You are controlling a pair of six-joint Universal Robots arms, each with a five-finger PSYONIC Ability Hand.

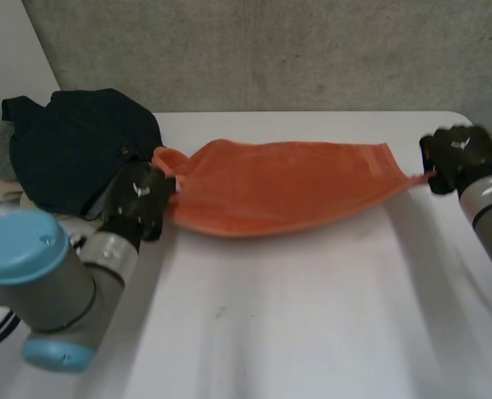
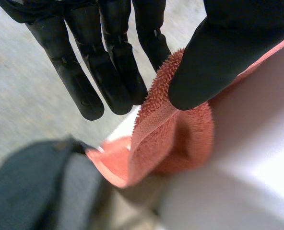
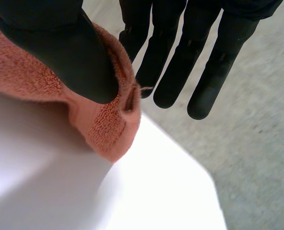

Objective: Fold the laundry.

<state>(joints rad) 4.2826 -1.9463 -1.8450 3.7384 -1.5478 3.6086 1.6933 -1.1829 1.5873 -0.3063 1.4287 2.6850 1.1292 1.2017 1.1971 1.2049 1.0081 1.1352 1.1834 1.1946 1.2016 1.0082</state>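
— Two hands on one cloth, am I seeing that right?

— Yes. The orange towel (image 1: 279,187) is strung out sideways across the far half of the white table (image 1: 296,324), with one end in each hand.

— What has the left hand got?

— The left hand (image 1: 142,195) has the end of the towel that sits just beside the dark garment (image 1: 71,145) heaped at the table's left corner. Its thumb presses the hemmed edge against one finger, so that is a pinch. The other fingers stand out straight, clear of the cloth.

— And the right one?

— Much the same. The right hand (image 1: 458,158) is out by the table's right edge with a corner of the towel nipped between thumb and a finger. The remaining fingers are straight and touch nothing.

— Is the towel lying flat?

— Not quite. Its far edge runs nearly straight to a free corner short of the right hand, and the near edge bellies out toward the robot. The right corner is drawn to a thin point at the hand. I cannot tell whether the middle rests on the table or hangs just over it.
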